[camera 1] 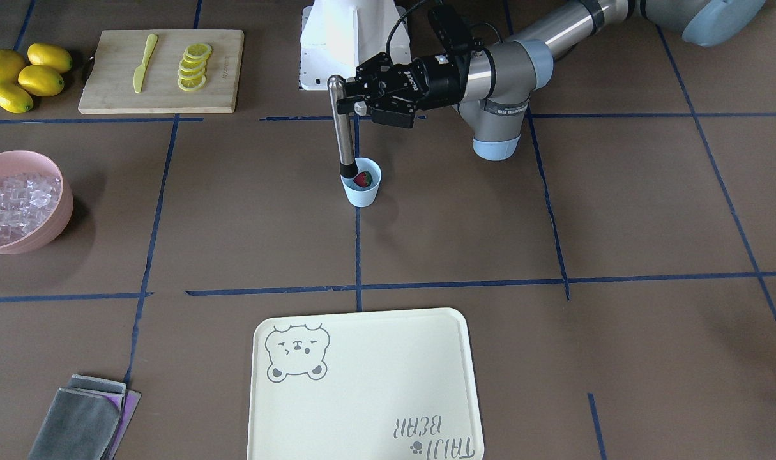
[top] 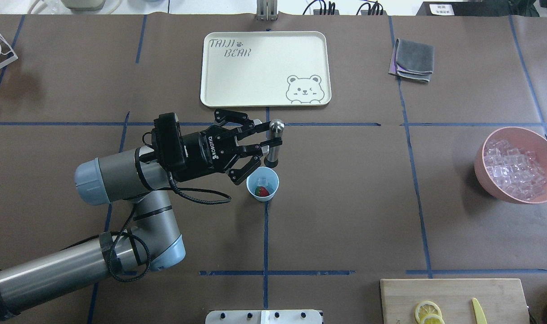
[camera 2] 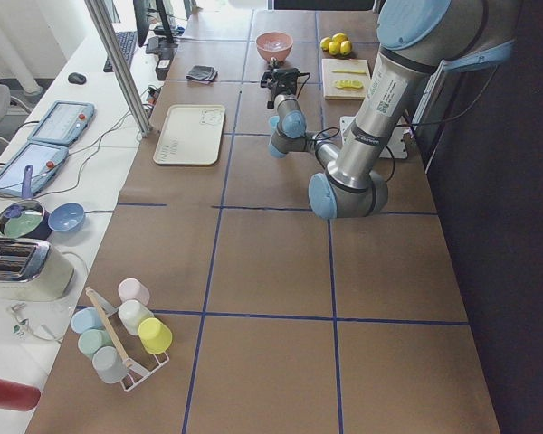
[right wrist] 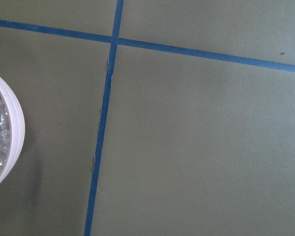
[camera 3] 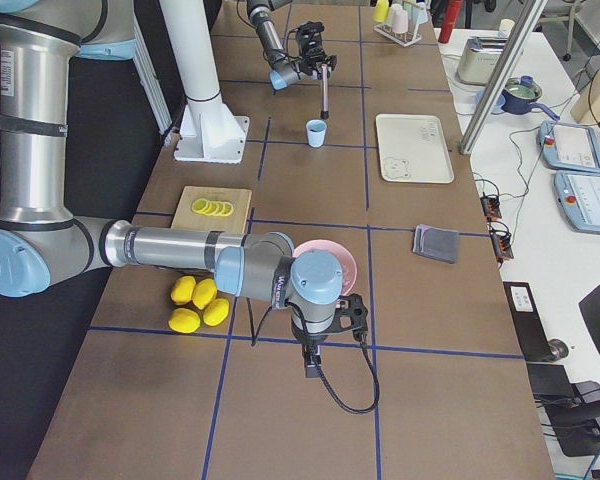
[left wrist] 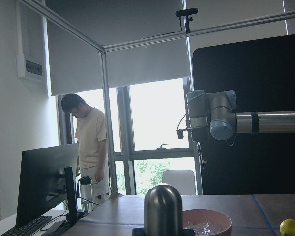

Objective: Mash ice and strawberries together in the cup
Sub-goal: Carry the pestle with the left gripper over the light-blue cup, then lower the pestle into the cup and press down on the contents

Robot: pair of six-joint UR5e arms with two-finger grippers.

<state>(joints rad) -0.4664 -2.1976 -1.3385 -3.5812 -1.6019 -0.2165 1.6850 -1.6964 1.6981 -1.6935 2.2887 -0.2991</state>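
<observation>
left gripper (top: 268,142): clenched on muddler (camera 1: 343,128) near its domed top; tool hangs roughly upright below the fingers, leaning a little.
right gripper: seen only in the side view, beside pink bowl (top: 516,165), well apart from the action; wide open.
cup (top: 262,184): below and just beside left gripper, upright on table (camera 1: 554,255); black tip of muddler at or just inside the rim on the far side from the robot, depth unclear.
strawberry (top: 262,192): in cup bottom, on the side nearer the robot base; not under the tip as far as visible.
ice (top: 262,182): one clear cube in cup next to berry, closer to the tool tip.
step in hand (judgement): lowering tool into cup to start mashing.
doing it well: centre tip over cup mouth first, clear of rim; press straight down, short strokes; cup is light, unheld, prob. tips or skates if pushed sideways or levered on the wall. Shift toward berry between presses.
materials: muddler = polished steel cylinder, black toothed end; slick, needs firm clamp. Cup = thin pale blue plastic, tapered, narrow base. Cube = glassy, hard-edged, likely to skid under tip. Berry = red, rounded, bit of green. Table cover = matte brown w/ blue tape lines.
</observation>
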